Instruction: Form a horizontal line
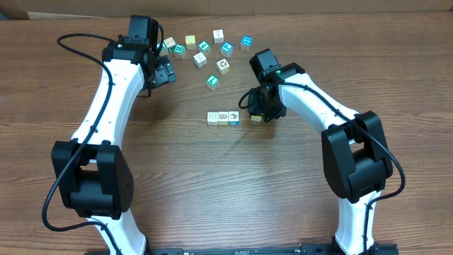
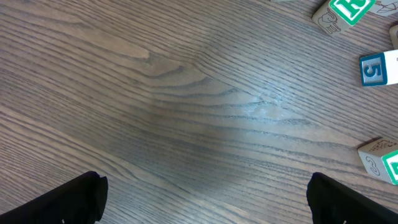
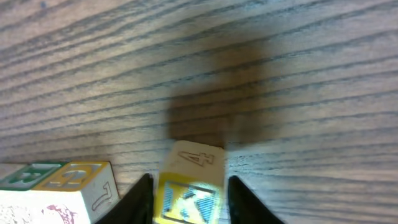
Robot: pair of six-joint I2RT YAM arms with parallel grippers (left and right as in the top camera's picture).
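A row of three wooden letter blocks (image 1: 223, 117) lies in a horizontal line at mid-table. My right gripper (image 1: 256, 113) is just right of the row and is shut on a yellow block (image 1: 255, 118). In the right wrist view the yellow block (image 3: 189, 194), with a "4" on its side, sits between the fingers (image 3: 189, 200), low over the table. The row's right end (image 3: 68, 186) is a small gap to its left. My left gripper (image 1: 164, 71) is open and empty at the back left, its fingers (image 2: 205, 199) spread wide over bare wood.
Several loose blocks lie scattered along the back, around (image 1: 204, 46), with one (image 1: 212, 81) and another (image 1: 223, 66) nearer the row. The left wrist view shows a green block (image 2: 348, 9), a blue "5" block (image 2: 379, 68) and another block (image 2: 380, 160) at its right edge.
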